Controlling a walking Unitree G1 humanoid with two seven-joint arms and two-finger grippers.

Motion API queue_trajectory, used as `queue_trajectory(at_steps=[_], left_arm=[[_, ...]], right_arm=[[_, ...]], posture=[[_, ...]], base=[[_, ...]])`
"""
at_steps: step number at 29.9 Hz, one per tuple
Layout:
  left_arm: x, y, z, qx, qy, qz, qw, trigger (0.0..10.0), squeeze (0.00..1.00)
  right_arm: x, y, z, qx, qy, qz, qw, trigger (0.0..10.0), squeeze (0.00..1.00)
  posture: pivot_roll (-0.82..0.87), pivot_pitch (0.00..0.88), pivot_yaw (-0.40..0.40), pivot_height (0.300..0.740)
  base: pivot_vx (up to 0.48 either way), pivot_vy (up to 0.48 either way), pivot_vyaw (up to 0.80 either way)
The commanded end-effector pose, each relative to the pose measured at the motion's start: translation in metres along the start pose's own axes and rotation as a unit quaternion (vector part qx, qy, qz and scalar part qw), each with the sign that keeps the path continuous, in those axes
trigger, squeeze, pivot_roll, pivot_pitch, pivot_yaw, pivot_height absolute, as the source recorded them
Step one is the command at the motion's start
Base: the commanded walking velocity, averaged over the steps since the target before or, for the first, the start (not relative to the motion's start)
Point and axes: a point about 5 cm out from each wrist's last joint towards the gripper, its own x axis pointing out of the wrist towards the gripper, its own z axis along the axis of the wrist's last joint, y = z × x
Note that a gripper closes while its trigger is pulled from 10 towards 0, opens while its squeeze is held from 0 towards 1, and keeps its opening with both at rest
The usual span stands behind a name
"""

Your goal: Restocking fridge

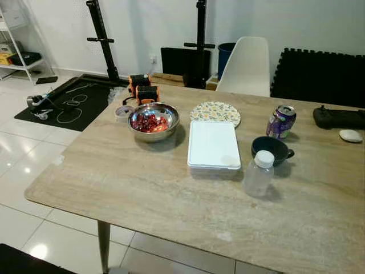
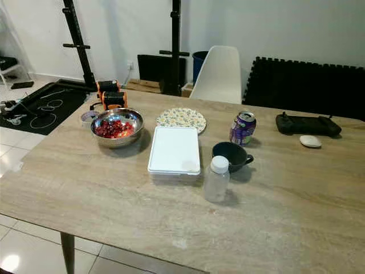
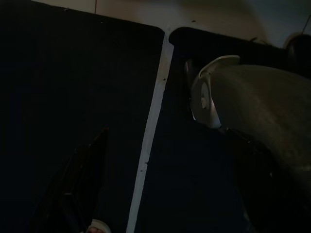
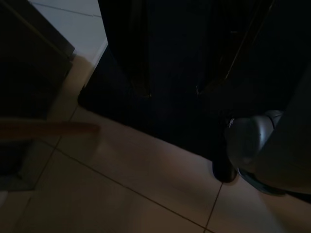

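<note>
Looking down, we see the table [image 1: 142,194], then a white box [image 1: 213,144] at its middle, a bowl [image 1: 153,121] of red fruit beside it, a mug [image 1: 270,149], can [image 1: 281,121] and bottle [image 1: 259,173]. Our jaws: cannot tell.

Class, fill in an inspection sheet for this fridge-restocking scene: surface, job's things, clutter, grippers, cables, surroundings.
Surface: wooden table, pale tiled floor below.
Job's things: steel bowl of red food; white lidded box; clear bottle with white cap, in front of the black cup; purple can.
Clutter: patterned plate behind the box; tape roll; two orange-black devices; black controller; small white object.
Grippers: both wrist views dark, aimed at the floor; finger state unreadable.
Cables: loops on the black mat.
Surroundings: white chair, black stands, shelf, foam mats.
</note>
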Motion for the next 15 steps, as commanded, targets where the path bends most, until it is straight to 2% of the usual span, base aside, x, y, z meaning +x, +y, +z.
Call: queue_trajectory(at_steps=[1,15], left_arm=[[0.0,-0.0053,-0.0084,0.002,0.015,-0.005,1.0,10.0,0.0],[0.0,-0.0068,-0.0102,0.001,0.017,-0.005,1.0,10.0,0.0]], right_arm=[[-0.0007,-0.0024,-0.0058,-0.006,0.009,-0.003,1.0,10.0,0.0],[-0.0007,-0.0023,-0.0058,-0.007,0.01,-0.001,1.0,10.0,0.0]], posture=[[-0.05,0.0,-0.02,0.74],[-0.05,0.0,-0.021,0.74]], base=[[-0.394,0.0,0.0],[-0.394,0.0,0.0]])
